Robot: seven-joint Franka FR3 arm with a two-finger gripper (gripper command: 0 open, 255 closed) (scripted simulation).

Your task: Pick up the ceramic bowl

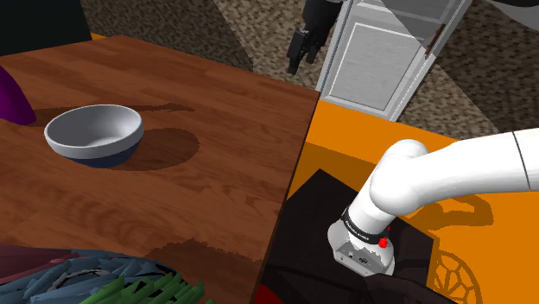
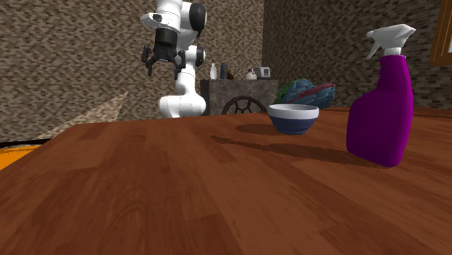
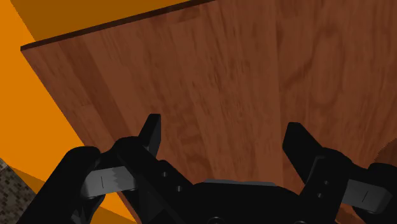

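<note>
A bowl point(image 1: 93, 134), white inside with a dark blue outer wall, stands upright on the brown wooden table point(image 1: 199, 173), toward the shoulder view's left. In the second exterior view the bowl point(image 2: 293, 118) sits at the table's far side. My black gripper point(image 1: 301, 50) hangs high above the table's edge, well away from the bowl. The second exterior view has the gripper point(image 2: 163, 63) raised in the air, left of the bowl. Looking along the gripper point(image 3: 226, 137), its fingers point(image 3: 151, 130) stand wide apart with nothing between them, above a table corner point(image 3: 38, 48).
A purple spray bottle point(image 2: 380, 116) stands near the bowl, and the bottle point(image 1: 13, 97) is at the shoulder view's left edge. A blue and green heap point(image 1: 86, 281) lies at the table's near end. Orange floor point(image 1: 363, 138), a white cabinet point(image 1: 380, 60) and the dark stand point(image 1: 320, 216) lie beside the table.
</note>
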